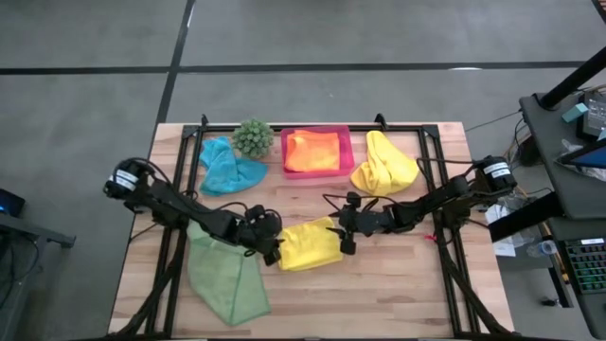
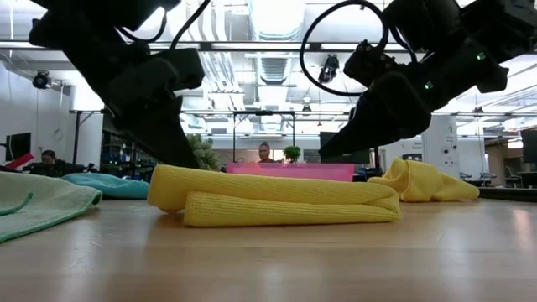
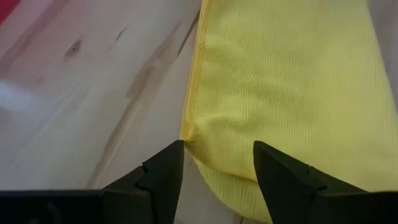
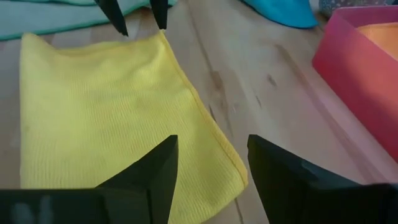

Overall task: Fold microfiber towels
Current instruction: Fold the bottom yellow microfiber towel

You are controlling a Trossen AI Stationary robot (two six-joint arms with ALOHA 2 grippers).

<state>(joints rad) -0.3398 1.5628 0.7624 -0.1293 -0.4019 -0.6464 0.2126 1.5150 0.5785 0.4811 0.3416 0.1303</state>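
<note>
Towel first: the folded yellow towel (image 1: pixel 310 244) lies flat on the wooden table (image 1: pixel 398 284), a little toward six o'clock from the table's middle, doubled over on itself as I see it from the low view. At its nine o'clock end sits my left gripper (image 1: pixel 269 242); at its three o'clock end, my right gripper (image 1: pixel 345 235).

Outward from there: a light green towel (image 1: pixel 223 275) spreads toward seven o'clock. A teal blue towel (image 1: pixel 228 169) is bunched at eleven o'clock beside a spiky green plant (image 1: pixel 253 138). At twelve o'clock a pink tray (image 1: pixel 347 152) holds an orange towel (image 1: pixel 311 151), and a second yellow towel (image 1: pixel 383 165) is heaped at one o'clock. The table stands on a grey floor, with a desk of cluttered gear off the three o'clock edge. The low view looks into a bright workshop with ceiling lights, where a person shows small and far behind the tray.

Both arms are cut off at the top of the low view, and the green towel's far side is hidden under the left arm.

The left jaws stand spread, one finger (image 3: pixel 163 177) at the towel's hem corner and the other over the cloth, pinching nothing. The right jaws are also parted, fingers (image 4: pixel 149 177) hovering over the towel's near corner without gripping it.
</note>
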